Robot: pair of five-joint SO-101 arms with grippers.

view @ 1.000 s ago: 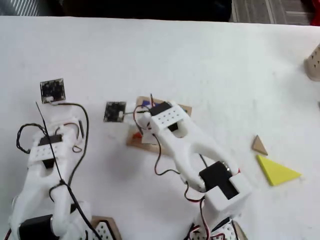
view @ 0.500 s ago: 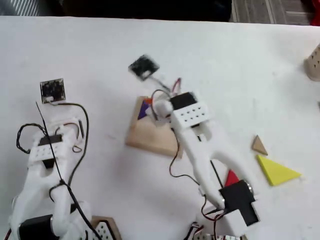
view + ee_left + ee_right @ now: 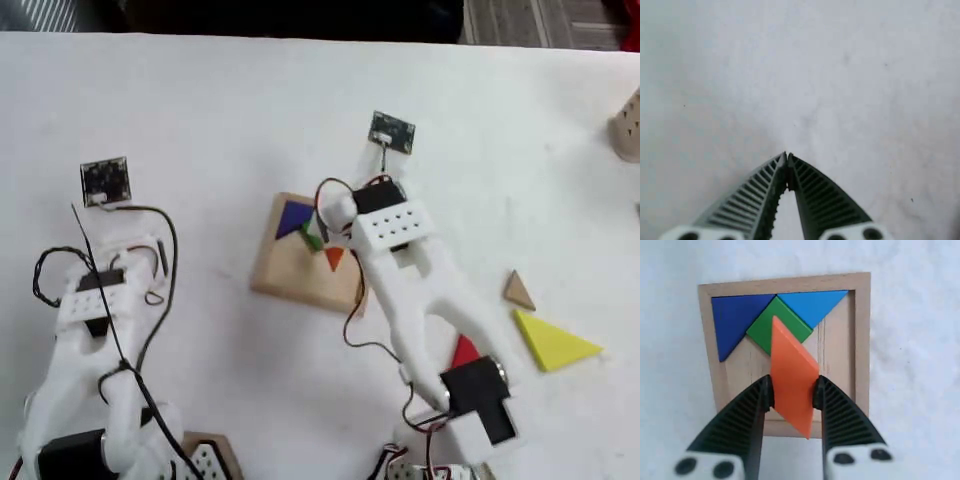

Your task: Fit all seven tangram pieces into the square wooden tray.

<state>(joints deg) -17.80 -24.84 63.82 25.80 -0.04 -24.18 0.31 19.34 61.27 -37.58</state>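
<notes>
Gripping orange parallelogram over tray, right tool clamped; long axis toward green square. Left tool clenched, empty.

Left arm: folded back, near table edge.
Left gripper: fingertips pressed together, nothing between.
Right arm: stretched forward, angled toward left arm.
Right gripper: clamped on orange piece, pointing down.

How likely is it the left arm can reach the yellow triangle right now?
Probably not: the yellow triangle lies beyond the right arm and the wooden tray, which both stand between it and the shut left gripper.
</notes>
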